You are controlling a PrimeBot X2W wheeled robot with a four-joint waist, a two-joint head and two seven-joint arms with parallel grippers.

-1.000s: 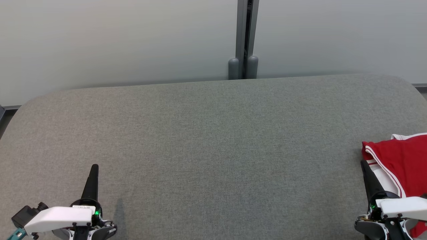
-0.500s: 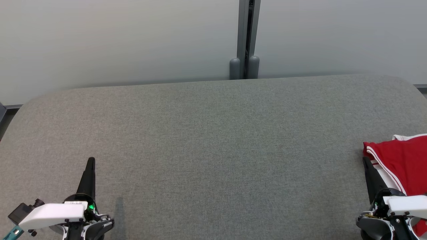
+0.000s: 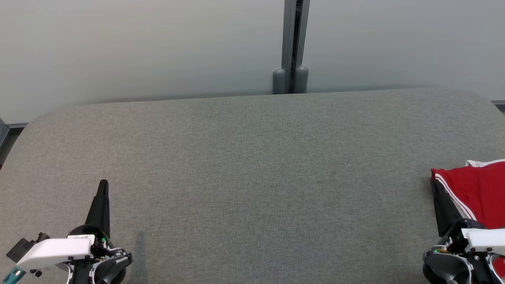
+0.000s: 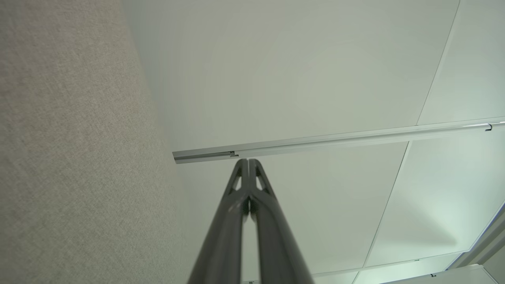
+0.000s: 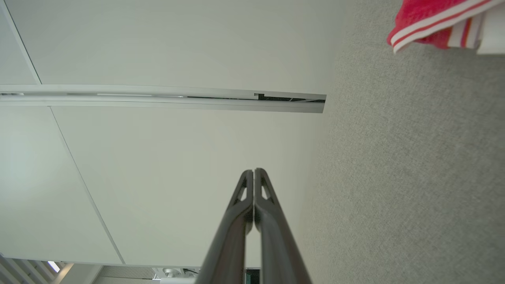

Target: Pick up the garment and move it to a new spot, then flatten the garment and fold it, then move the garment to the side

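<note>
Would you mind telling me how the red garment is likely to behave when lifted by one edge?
The red garment will probably droop and unfold: its folded layers lie soft and rumpled. It looks thin, so likely light. On the grey fabric surface it may drag rather than slide.

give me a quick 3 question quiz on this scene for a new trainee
1. True or false: the red garment with white stripes lies at the right end of the grey fabric-covered surface.
2. Pick one: the right gripper is A) wide open, B) shut with nothing between its fingers, C) shut on the garment.
3. Short answer: what is the left gripper holding?

Key: 1 true. 2 B. 3 nothing; its fingers are closed together over bare surface.
</note>
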